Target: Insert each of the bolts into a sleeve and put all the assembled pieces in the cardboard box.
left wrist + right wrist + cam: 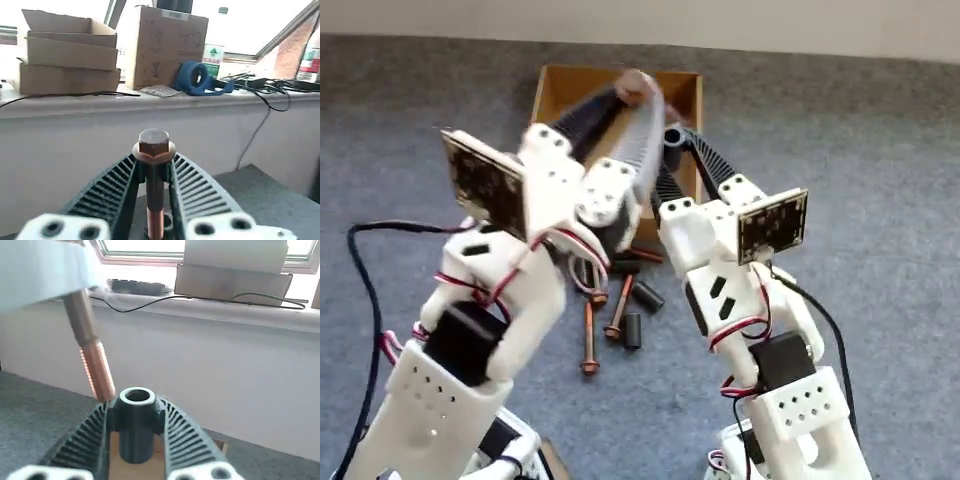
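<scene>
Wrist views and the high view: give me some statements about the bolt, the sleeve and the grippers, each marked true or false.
1. The left gripper is shut on a copper-coloured hex-head metal bolt. True.
2. The right gripper is empty. False: it is shut on a black cylindrical plastic sleeve.
3. The bolt is deep inside the sleeve. False: its threaded tip sits beside the sleeve's rim, outside the bore.
4. Loose bolts and loose sleeves lie on the grey carpet between the arms. True.
</scene>
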Robot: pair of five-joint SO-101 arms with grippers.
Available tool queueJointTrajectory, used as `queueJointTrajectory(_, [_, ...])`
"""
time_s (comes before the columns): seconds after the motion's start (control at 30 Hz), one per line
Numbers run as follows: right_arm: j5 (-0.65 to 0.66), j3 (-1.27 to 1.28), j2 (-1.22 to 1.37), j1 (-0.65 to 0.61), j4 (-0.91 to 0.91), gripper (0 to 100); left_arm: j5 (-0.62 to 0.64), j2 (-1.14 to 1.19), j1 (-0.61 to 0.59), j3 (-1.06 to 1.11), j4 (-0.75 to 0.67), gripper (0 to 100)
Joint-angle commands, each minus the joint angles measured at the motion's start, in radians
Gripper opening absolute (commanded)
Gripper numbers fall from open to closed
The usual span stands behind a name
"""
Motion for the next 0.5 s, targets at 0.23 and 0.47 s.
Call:
queueJointTrajectory(0.23, [-0.003, -0.042, 0.004, -0.01, -0.019, 0.6, 0.0, -0.012, 0.038, -0.012, -0.071, 1])
queueJointTrajectory(0.47, [-0.003, -0.042, 0.005, -0.01, -0.019, 0.6, -0.002, -0.008, 0.038, -0.008, -0.121, 1])
